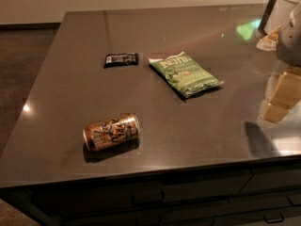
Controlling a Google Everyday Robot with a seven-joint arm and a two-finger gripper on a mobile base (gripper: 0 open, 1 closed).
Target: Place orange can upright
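We find the orange can point(112, 132) lying on its side on the dark worktop point(66, 88), near the front edge and left of the middle. Its long axis runs roughly left to right, with the right end slightly farther from the front edge. The can touches nothing else.

Beyond the can, toward the middle of the worktop, lie two flat items:
- a small black wrapper point(121, 59), to the left;
- a green chip bag point(185, 73), near it on the right, set at an angle.

Both are well apart from the can.

The hand point(280, 100) hangs at the right edge of the view, above the right side of the worktop, well apart from the can and to the right of the chip bag. We cannot tell whether it is wide or narrow. Its shadow point(256, 139) falls on the worktop just beside it.

Drawer fronts point(207, 192) sit below the front edge.
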